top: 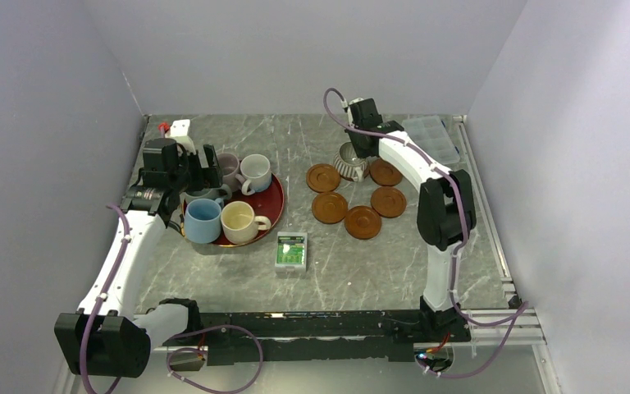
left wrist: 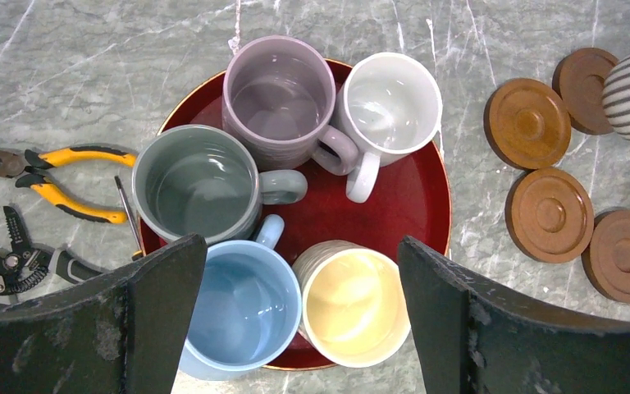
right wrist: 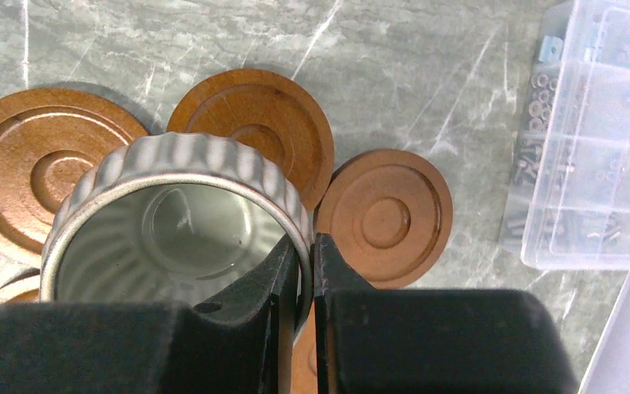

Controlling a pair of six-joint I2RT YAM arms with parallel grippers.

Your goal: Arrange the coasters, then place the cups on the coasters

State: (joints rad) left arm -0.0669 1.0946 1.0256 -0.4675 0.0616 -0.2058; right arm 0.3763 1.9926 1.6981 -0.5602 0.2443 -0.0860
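Five cups stand on the dark-red tray (top: 272, 201): mauve (left wrist: 279, 98), white (left wrist: 390, 103), grey-green (left wrist: 197, 185), light blue (left wrist: 238, 308) and cream (left wrist: 353, 304). My left gripper (left wrist: 299, 254) hangs open above the blue and cream cups, holding nothing. My right gripper (right wrist: 305, 246) is shut on the rim of the grey-and-white striped cup (right wrist: 172, 164), one finger inside and one outside. That cup sits at the back of the cluster of coasters (top: 362, 222). Coasters (right wrist: 385, 217) lie around it and partly under it. Whether it rests on one is hidden.
Yellow-handled pliers (left wrist: 57, 176) and wire strippers (left wrist: 16, 258) lie left of the tray. A small green-and-white box (top: 291, 252) sits in front of the tray. A clear parts organiser (top: 433, 135) stands at the back right.
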